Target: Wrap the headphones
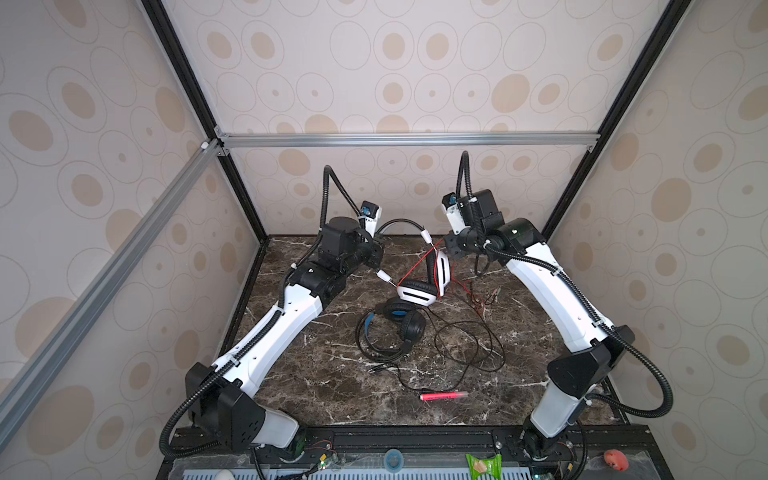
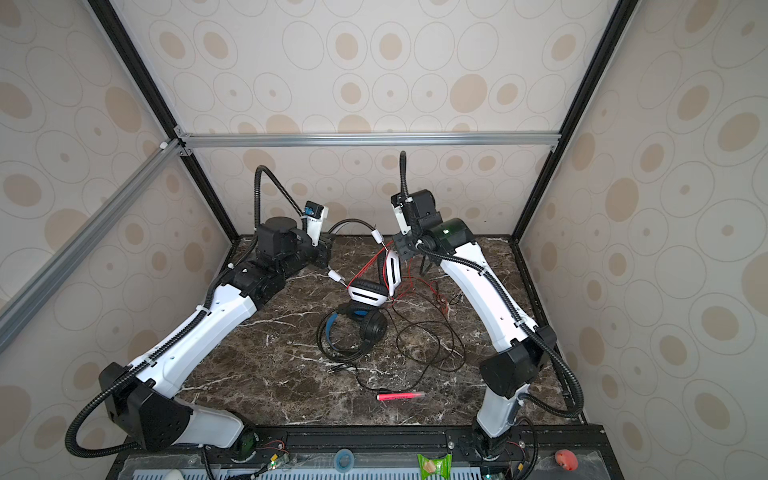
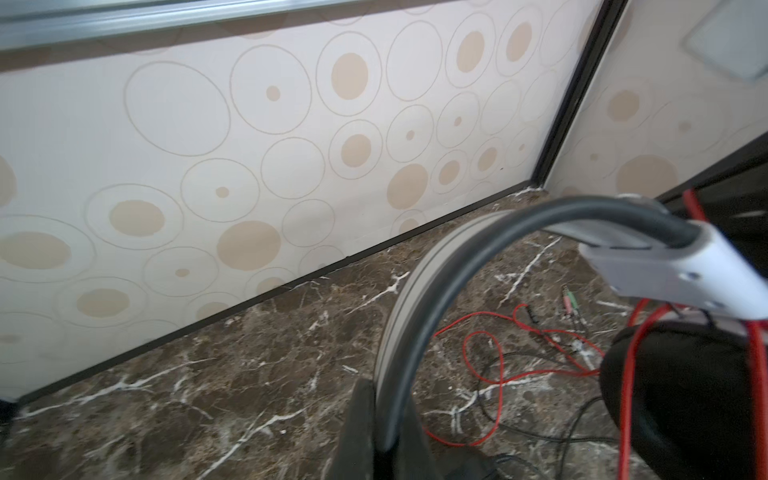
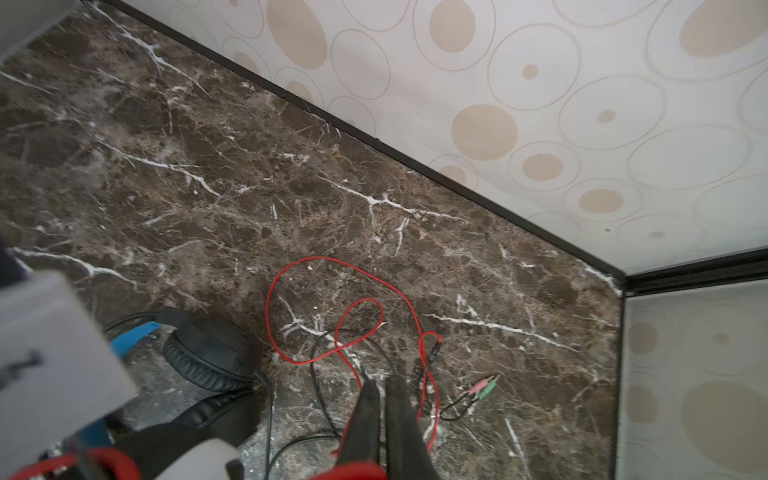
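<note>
Station report, for your attention.

1. White headset point(image 1: 417, 293): it hangs toward the middle of the counter's point(image 1: 332, 382) far edge, raised wholly off the marble. Your left gripper point(image 3: 386, 407) has its fingers clamped on the grey band point(image 3: 399, 299), as the left wrist view shows. One earcup hangs upright. In both top views the other overlaps the black headset point(image 1: 411, 328).

2. Black headset: it lies flat near the counter's centre with the blue lining showing. Its black cord point(image 1: 461, 322) sprawls in loose loops toward the right edge.

3. Red cord point(image 4: 320, 258): it is loose on the marble near the far right corner, in several loops. Some strands run taut across the white headset. Your right gripper point(image 4: 381, 384) hangs over these loops with its fingers together, and the cord runs into their tips (it looks pinched there, though the strand is thin). The pink and green plugs point(image 4: 484, 384) lie on the marble, far below the fingers.

4. Pink-red pen point(image 1: 444, 395): it lies toward the near edge, apart from both headsets.

5. Holders: the clear tray point(image 1: 436, 462) runs below the near edge. It carries a blue ring point(image 1: 392, 459), a green packet point(image 1: 483, 464) and a red-orange lump point(image 1: 616, 460).
</note>
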`<state>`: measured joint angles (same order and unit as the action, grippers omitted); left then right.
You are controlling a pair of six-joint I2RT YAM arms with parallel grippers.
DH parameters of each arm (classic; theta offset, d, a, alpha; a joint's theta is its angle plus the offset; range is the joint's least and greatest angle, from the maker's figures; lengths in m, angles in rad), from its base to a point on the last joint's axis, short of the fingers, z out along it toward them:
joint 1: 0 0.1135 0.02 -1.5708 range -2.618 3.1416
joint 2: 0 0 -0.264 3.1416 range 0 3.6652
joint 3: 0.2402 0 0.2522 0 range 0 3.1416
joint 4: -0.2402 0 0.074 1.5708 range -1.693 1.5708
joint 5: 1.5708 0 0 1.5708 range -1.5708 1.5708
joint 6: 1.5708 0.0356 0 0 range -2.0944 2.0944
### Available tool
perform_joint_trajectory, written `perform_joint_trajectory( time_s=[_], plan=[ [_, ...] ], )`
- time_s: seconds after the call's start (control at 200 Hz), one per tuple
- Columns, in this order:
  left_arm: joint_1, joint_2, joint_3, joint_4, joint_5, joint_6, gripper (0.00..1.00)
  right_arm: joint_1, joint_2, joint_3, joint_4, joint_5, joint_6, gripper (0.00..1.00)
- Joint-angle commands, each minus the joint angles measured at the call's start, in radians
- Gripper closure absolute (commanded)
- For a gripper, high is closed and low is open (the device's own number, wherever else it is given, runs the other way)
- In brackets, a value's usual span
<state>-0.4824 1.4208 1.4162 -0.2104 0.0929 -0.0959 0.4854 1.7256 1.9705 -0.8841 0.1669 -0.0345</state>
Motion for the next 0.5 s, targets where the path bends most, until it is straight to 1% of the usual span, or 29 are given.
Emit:
perform_joint_trajectory(
  time_s=[0.0, 0.105, 0.17, 0.265, 0.345, 0.495],
  plan=[
    [0.018, -0.057, 0.084, 0.095, 0.175, -0.173, 1.0, -0.07, -0.079, -0.092, 0.185, -0.104, 0.113, 0.91],
    [0.018, -0.049, 0.125, 0.127, 0.215, -0.241, 1.0, -0.071, -0.106, -0.145, 0.251, -0.136, 0.083, 0.91],
    [0.018, -0.035, 0.164, 0.141, 0.238, -0.262, 1.0, -0.081, -0.142, -0.214, 0.345, -0.187, 0.083, 0.89],
    [0.018, -0.008, 0.229, 0.128, 0.249, -0.266, 1.0, -0.104, -0.195, -0.314, 0.483, -0.296, 0.106, 0.79],
    [0.019, 0.011, 0.27, 0.114, 0.257, -0.268, 1.0, -0.115, -0.214, -0.346, 0.549, -0.364, 0.125, 0.71],
    [0.028, 0.032, 0.323, 0.132, 0.296, -0.313, 1.0, -0.124, -0.197, -0.358, 0.608, -0.512, 0.166, 0.63]
  ],
)
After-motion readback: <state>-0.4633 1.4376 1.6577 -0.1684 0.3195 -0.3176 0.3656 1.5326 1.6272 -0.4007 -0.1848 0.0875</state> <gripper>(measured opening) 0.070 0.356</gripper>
